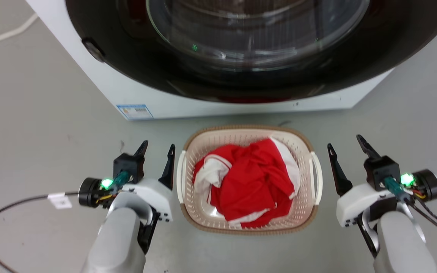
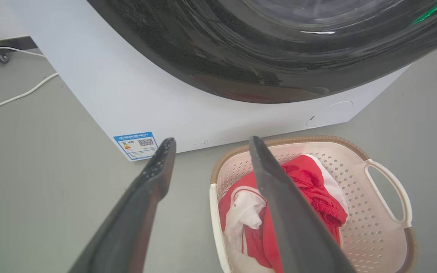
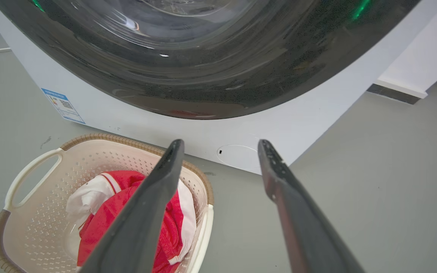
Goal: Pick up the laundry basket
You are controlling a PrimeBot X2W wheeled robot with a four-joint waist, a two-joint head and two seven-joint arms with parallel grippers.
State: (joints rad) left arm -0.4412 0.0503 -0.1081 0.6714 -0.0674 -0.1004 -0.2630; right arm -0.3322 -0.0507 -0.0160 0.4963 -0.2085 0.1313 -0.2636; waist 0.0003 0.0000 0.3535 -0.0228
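You're at pre-grasp: left hand (image 1: pixel 158 145) and right hand (image 1: pixel 344 141) both spread wide, holding nothing, flanking the laundry basket (image 1: pixel 247 129) on the floor (image 1: pixel 51 132) just in front of the washer (image 1: pixel 188 102); next, I'd say, close each on its side handle (image 1: pixel 181 174), then lift evenly.

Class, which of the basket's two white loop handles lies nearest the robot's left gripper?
The left handle, beside the left gripper's inner finger; the other handle faces the right gripper.
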